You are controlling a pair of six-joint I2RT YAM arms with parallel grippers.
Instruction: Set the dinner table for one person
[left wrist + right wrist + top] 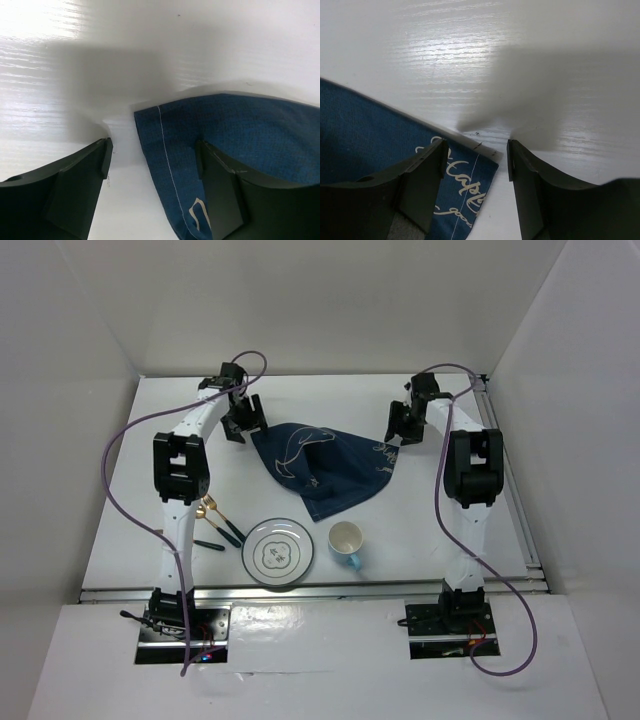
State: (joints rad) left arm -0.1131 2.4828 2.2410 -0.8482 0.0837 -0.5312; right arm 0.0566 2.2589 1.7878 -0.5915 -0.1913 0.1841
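At the lower left of the top view, gold cutlery with green handles (pixel 215 520) lies on the large white rectangular table (pixel 420 530), which fills the middle of the frame. Right of it sit a round grey-rimmed plate (pixel 277 553) and a pale blue cup (pixel 347 543). Higher up, the left claw (pixel 243 420) (pixel 152 155) is spread apart astride the left corner of a crumpled navy blue cloth placemat (pixel 320 465) (pixel 240 130) (pixel 365 130). The right claw (pixel 400 425) (pixel 476 155) is likewise apart at its right corner.
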